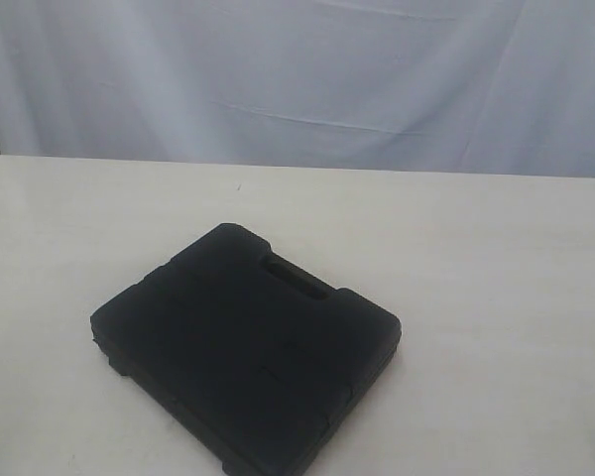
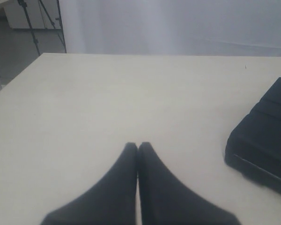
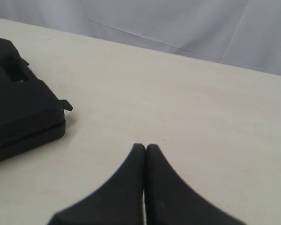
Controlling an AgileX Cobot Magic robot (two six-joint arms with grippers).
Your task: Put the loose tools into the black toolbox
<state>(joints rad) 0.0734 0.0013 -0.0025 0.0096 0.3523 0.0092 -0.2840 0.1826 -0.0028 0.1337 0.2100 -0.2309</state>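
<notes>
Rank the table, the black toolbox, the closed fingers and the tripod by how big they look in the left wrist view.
1. Table.
2. Fingers of the left gripper, enlarged by nearness to the camera.
3. Black toolbox, cut off by the frame edge.
4. Tripod, smallest.

The exterior camera stood above the near side of the table (image 1: 496, 297), looking down and across it to the white curtain (image 1: 297, 79), close enough that the toolbox (image 1: 243, 347) ran off the lower frame edge. The wrist cameras sat low, just behind the left gripper (image 2: 137, 146) and the right gripper (image 3: 145, 149), both facing over the tabletop toward that curtain. All three views shared table, curtain and toolbox, and each wrist view caught only part of the toolbox, from opposite sides.
</notes>
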